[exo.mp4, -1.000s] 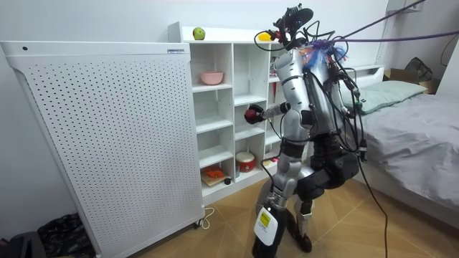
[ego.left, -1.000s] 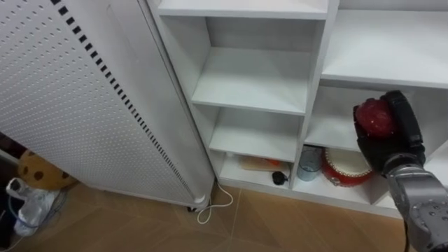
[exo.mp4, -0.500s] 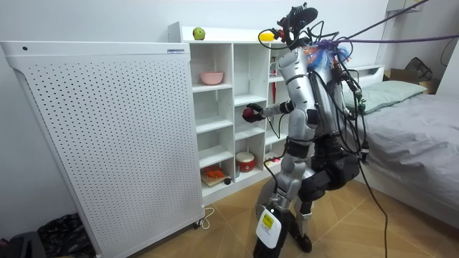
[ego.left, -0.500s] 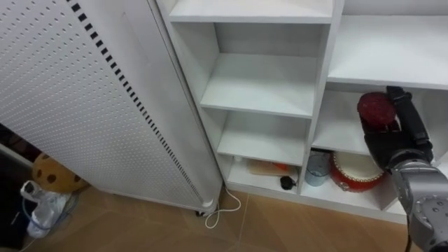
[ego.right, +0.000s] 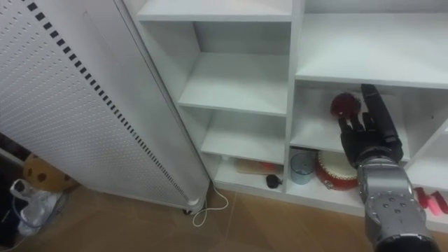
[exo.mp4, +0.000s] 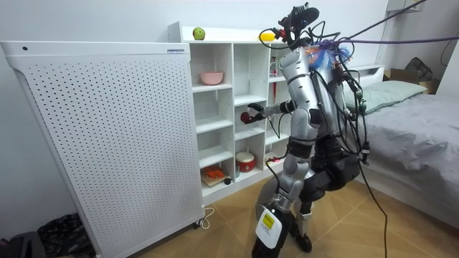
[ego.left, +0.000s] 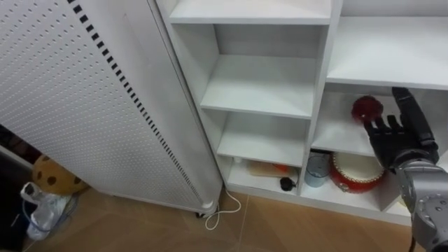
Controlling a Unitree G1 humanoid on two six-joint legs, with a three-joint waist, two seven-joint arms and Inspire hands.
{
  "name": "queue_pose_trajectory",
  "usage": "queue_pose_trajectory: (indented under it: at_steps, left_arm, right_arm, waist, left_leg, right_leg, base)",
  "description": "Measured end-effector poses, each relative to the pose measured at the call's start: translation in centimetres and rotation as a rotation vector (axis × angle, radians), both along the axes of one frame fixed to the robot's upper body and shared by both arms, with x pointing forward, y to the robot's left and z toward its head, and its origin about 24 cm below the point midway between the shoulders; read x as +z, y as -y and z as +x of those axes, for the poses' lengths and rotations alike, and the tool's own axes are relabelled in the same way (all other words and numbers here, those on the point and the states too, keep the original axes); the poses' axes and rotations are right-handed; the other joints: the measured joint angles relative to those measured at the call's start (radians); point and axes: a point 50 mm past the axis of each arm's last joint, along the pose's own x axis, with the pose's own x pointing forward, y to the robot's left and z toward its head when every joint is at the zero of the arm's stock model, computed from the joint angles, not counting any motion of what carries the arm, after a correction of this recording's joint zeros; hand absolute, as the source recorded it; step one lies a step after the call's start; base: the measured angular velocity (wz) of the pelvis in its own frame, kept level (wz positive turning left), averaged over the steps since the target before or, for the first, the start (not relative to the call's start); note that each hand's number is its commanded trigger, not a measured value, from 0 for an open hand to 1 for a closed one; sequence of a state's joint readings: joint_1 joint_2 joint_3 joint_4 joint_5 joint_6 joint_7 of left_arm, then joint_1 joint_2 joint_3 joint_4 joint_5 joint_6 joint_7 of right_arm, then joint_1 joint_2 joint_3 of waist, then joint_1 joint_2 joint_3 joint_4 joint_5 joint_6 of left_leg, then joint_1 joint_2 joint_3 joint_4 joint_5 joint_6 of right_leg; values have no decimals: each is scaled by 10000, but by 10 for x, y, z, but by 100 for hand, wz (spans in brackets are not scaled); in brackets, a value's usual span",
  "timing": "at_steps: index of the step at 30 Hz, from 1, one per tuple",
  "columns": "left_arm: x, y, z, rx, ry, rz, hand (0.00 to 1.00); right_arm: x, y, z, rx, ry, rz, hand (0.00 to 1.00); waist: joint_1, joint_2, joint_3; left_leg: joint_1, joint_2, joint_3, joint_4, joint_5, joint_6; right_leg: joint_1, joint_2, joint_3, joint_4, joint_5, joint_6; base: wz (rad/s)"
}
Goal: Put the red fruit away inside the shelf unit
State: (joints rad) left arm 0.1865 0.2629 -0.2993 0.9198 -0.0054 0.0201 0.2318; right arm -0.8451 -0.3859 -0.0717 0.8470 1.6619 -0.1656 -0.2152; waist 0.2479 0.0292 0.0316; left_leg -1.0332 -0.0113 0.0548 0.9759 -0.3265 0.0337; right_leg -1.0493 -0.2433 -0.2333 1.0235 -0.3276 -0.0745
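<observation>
A dark red round fruit (ego.left: 367, 108) is in the closet's right column, just over the shelf (ego.left: 336, 136) above the bottom compartment. My right hand (ego.left: 399, 136) is open just right of it, fingers straight and pointing up into the compartment; I cannot tell whether they touch the fruit. In the right eye view the fruit (ego.right: 344, 105) shows at the left of the hand (ego.right: 371, 136). In the room view I stand facing the white closet (exo.mp4: 222, 115) with the right hand (exo.mp4: 258, 112) reaching into a middle shelf.
A red round tin (ego.left: 355, 170), a glass cup (ego.left: 316, 168), a small black thing (ego.left: 285, 183) and an orange packet (ego.left: 269, 168) fill the bottom shelves. A perforated white panel (ego.left: 84, 91) stands on the left. A green apple (exo.mp4: 199, 33) and a yellow fruit (exo.mp4: 267, 35) top the closet.
My right hand's fingers have opened from around the red fruit, which is still just above the shelf. The hand stayed about where it was. The eye view shifted slightly.
</observation>
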Motion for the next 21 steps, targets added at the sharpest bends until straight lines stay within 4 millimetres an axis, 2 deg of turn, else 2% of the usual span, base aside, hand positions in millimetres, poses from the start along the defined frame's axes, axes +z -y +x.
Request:
queue_pose_trajectory:
  at_steps: [8, 17, 21]
  left_arm:
    - [-1, 0, -4, 33, -88, 5, 0]
    - [-3, 4, -10, -267, -315, -59, 0]
    - [-3, 5, -11, -364, -384, -114, 0]
  right_arm:
    - [-2, 0, 0, 9, -39, 111, 0]
    - [-2, 4, -1, -114, 73, 620, 0]
    - [-13, 7, -5, -222, -100, 760, 0]
  waist:
    - [-68, -6, 4]
    - [-51, 19, 18]
    - [22, 48, 36]
  left_leg:
    - [140, -10, -4, 8, -2, -4]
    - [183, 91, -27, 6, -32, -44]
    - [565, 158, -15, -123, -65, -5]
  right_leg:
    - [161, 8, -11, -7, -5, 7]
    - [308, 16, -146, -155, 34, 116]
    - [716, 107, -164, -364, 45, 143]
  base:
    - [0]
    - [-1]
    - [-4]
